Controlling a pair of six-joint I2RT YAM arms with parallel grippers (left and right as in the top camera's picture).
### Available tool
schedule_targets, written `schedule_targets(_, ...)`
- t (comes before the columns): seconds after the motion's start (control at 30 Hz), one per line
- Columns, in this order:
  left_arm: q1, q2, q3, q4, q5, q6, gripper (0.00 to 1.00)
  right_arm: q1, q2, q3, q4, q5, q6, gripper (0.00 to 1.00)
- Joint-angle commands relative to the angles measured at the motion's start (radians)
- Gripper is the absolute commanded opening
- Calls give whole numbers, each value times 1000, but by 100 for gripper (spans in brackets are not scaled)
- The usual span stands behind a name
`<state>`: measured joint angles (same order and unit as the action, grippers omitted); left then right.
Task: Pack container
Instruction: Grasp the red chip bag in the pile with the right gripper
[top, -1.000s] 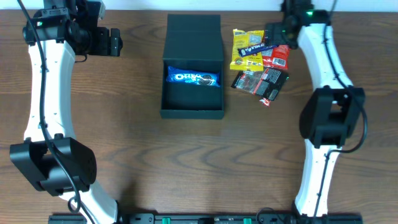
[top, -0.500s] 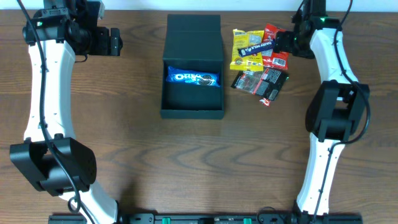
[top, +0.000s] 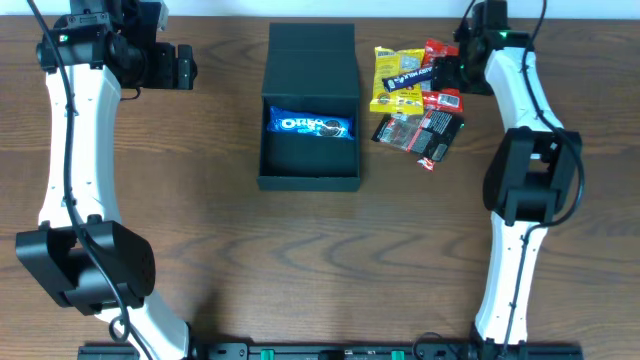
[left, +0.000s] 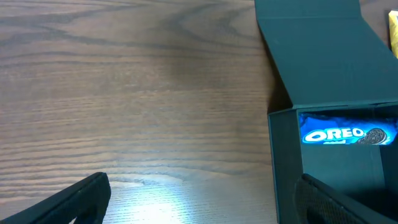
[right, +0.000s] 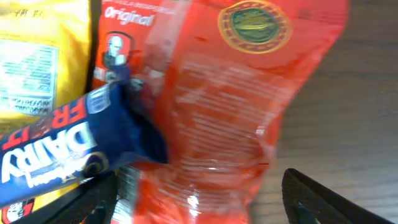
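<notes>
The container (top: 310, 170) is a dark box standing open in the table's middle, its flap lid (top: 312, 60) lying flat behind it. A blue Oreo packet (top: 310, 126) lies inside. It also shows in the left wrist view (left: 345, 134) beside the container's wall (left: 283, 155). My left gripper (top: 185, 67) is open and empty, left of the box (left: 199, 208). My right gripper (top: 448, 72) is open over the snack pile, its fingers either side of a red packet (right: 230, 93).
The snack pile right of the box holds a yellow packet (top: 392, 75), a blue Dairy bar (top: 412, 77) lying across it, a red packet at the back right, and a dark packet nearer the front. The bar (right: 62, 149) overlaps the red packet's left edge.
My right gripper has come down over the red packet at the back of the snack pile. The left arm has not moved.
</notes>
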<state>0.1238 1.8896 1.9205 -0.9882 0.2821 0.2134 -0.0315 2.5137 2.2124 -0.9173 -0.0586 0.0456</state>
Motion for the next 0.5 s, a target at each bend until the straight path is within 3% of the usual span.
schedule_targets(0.0,7,6,-1,-2,7,-5,95,19,50,0,-3,25,-25,74)
schedule_targets(0.13,7,6,-1,-2,7,-4,95,27,61,0,-9,25,-25,59)
schedule_targets(0.23,7,6,-1,-2,7,-4,95,27,61,0,-16,25,-24,36)
schedule_targets(0.47,7,6,-1,-2,7,-4,95,24,61,13,-117,60,-24,5)
